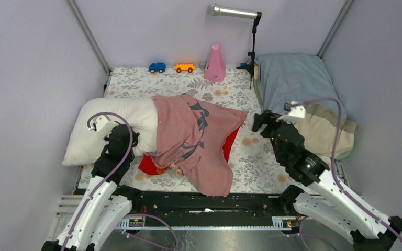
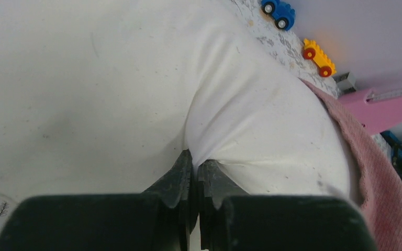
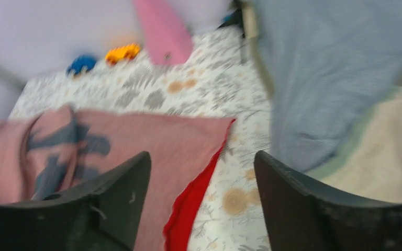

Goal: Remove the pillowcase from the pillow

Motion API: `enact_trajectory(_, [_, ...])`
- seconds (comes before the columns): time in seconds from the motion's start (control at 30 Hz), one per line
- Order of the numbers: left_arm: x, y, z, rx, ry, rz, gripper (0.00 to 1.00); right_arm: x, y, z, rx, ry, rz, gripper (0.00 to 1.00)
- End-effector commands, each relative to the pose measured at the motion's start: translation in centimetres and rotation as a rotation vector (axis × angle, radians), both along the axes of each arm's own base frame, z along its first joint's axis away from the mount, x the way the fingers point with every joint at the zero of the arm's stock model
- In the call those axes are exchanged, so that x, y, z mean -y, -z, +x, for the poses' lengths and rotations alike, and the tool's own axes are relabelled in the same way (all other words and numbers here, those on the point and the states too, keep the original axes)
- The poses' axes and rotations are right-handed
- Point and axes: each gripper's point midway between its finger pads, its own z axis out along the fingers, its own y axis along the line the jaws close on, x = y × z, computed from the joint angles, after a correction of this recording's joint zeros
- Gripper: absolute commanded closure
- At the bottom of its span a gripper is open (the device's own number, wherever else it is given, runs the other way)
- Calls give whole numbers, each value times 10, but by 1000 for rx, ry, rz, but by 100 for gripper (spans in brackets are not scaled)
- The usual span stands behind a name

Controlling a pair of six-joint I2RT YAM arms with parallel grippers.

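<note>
Pillowcase (image 1: 193,137), turned inside out, covers roughly half the pillow (image 1: 112,119); left tool (image 2: 194,166) pinches its bare white fabric, right tool (image 3: 202,159) hangs spread, holding nothing.

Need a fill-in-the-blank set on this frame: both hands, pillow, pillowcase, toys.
1. The left hand is ___ on the pillow's white fabric.
2. The right hand is ___ and holds nothing.
3. The pillowcase shows its faded ___ inside.
4. In the top view, the blue toy car sits to the ___ of the orange toy car.
Missing words: shut; open; pink; left.
</note>
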Motion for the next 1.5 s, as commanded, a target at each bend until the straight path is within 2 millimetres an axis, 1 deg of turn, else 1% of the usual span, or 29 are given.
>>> enact_trajectory(0.0, [25, -58, 31, 159, 112, -46, 100, -92, 2, -2, -119, -450, -45, 6])
enact_trajectory(0.03, [30, -55, 35, 141, 139, -40, 100, -114, 8, -8, -157, -566, -34, 1])
enact_trajectory(0.07, [35, -54, 37, 135, 164, -39, 100, -126, 12, -9, -188, -615, -34, 1])
enact_trajectory(0.1, [39, -51, 39, 122, 183, -40, 100, -143, 17, -17, -224, -713, -23, 0])
enact_trajectory(0.13, [42, -50, 41, 119, 200, -41, 100, -151, 22, -18, -256, -747, -25, 0])
enact_trajectory(0.17, [45, -47, 42, 111, 219, -40, 100, -165, 31, -24, -309, -828, -20, 0])
enact_trajectory(0.2, [47, -46, 43, 106, 225, -42, 100, -172, 33, -29, -337, -872, -15, 0])
enact_trajectory(0.27, [49, -40, 44, 98, 235, -43, 100, -184, 49, -35, -424, -945, -29, 0])
enact_trajectory(0.4, [53, -38, 47, 97, 259, -45, 100, -200, 65, -48, -527, -1050, -23, 0])
enact_trajectory(0.47, [55, -37, 48, 96, 266, -46, 100, -207, 65, -51, -535, -1079, -6, 0])
enact_trajectory(0.6, [58, -33, 51, 87, 277, -50, 100, -219, 48, -47, -490, -1081, 42, 0])
enact_trajectory(0.7, [62, -32, 53, 89, 296, -56, 100, -226, 34, -38, -461, -1031, 45, 0])
enact_trajectory(0.8, [66, -28, 54, 85, 312, -70, 100, -233, 24, -33, -426, -978, 36, 0])
enact_trajectory(0.83, [67, -27, 54, 85, 313, -72, 100, -233, 25, -29, -422, -944, 24, 0])
enact_trajectory(0.9, [67, -25, 54, 83, 311, -75, 100, -234, 36, -22, -449, -890, -8, 0])
enact_trajectory(0.97, [66, -22, 55, 83, 310, -74, 100, -232, 51, -17, -490, -851, -46, 1])
enact_trajectory(1.03, [65, -21, 55, 80, 302, -68, 100, -230, 64, -18, -525, -844, -70, 4])
enact_trajectory(1.1, [63, -19, 55, 76, 296, -63, 100, -224, 75, -17, -538, -816, -90, 15])
enact_trajectory(1.17, [63, -18, 55, 73, 292, -61, 100, -215, 84, -16, -537, -784, -106, 32])
enact_trajectory(1.2, [62, -17, 55, 70, 290, -58, 100, -209, 92, -17, -544, -765, -117, 45])
enact_trajectory(1.3, [59, -16, 56, 68, 275, -49, 100, -187, 103, -18, -534, -692, -148, 81])
enact_trajectory(1.33, [51, -14, 55, 60, 229, -43, 100, -163, 113, -19, -530, -605, -173, 99])
enact_trajectory(1.4, [41, -9, 52, 53, 169, -40, 100, -137, 116, -17, -503, -504, -194, 100])
enact_trajectory(1.47, [29, -3, 48, 51, 102, -43, 100, -106, 111, -13, -450, -377, -217, 100])
